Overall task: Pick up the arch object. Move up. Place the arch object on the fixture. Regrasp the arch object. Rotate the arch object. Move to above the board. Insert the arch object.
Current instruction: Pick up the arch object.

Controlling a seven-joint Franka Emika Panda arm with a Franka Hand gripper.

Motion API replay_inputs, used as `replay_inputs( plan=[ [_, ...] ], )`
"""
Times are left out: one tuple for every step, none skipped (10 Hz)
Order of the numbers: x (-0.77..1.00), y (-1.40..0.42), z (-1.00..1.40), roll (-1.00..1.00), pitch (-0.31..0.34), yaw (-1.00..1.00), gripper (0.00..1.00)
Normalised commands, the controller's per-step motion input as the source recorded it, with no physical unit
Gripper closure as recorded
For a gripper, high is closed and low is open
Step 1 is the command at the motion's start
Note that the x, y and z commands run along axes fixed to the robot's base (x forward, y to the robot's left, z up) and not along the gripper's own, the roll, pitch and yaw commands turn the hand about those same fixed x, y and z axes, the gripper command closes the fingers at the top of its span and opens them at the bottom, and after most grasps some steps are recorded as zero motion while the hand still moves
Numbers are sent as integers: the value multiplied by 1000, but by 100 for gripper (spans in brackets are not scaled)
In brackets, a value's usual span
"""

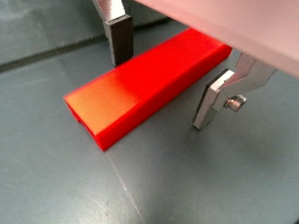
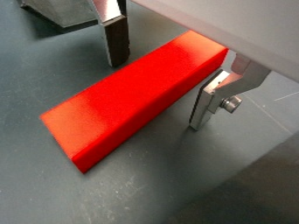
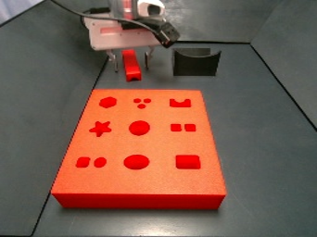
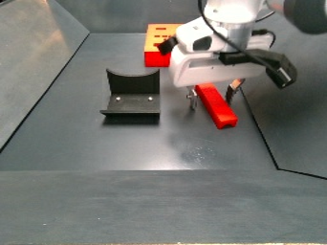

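Observation:
The arch object (image 1: 128,92), a bright red narrow bar, lies flat on the dark floor in both wrist views (image 2: 111,114). My gripper (image 1: 162,93) is open and straddles the bar near its middle, one finger on each long side with a gap showing on both (image 2: 158,94). In a side view the gripper (image 3: 133,60) is low over the bar (image 3: 132,68), behind the board (image 3: 143,139). The fixture (image 3: 195,61), a dark block with a scooped top, stands beside the bar. Another side view shows the bar (image 4: 220,110) under the gripper (image 4: 212,91), with the fixture (image 4: 132,94) alongside.
The board's far end (image 4: 159,40) shows behind the gripper in a side view. Its cutouts include a hexagon, a star, circles, squares and an arch. Dark walls enclose the floor (image 3: 266,111) on both sides.

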Motion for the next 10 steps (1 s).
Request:
replay_inputs(
  plan=[
    [-29,0,0,0,-34,0,0],
    [0,0,0,0,0,0,0],
    [0,0,0,0,0,0,100],
    [0,0,0,0,0,0,100],
    [0,0,0,0,0,0,100],
    [0,0,0,0,0,0,100],
    [0,0,0,0,0,0,100],
    [0,0,0,0,0,0,100],
    [0,0,0,0,0,0,100],
    [0,0,0,0,0,0,100]
  ],
)
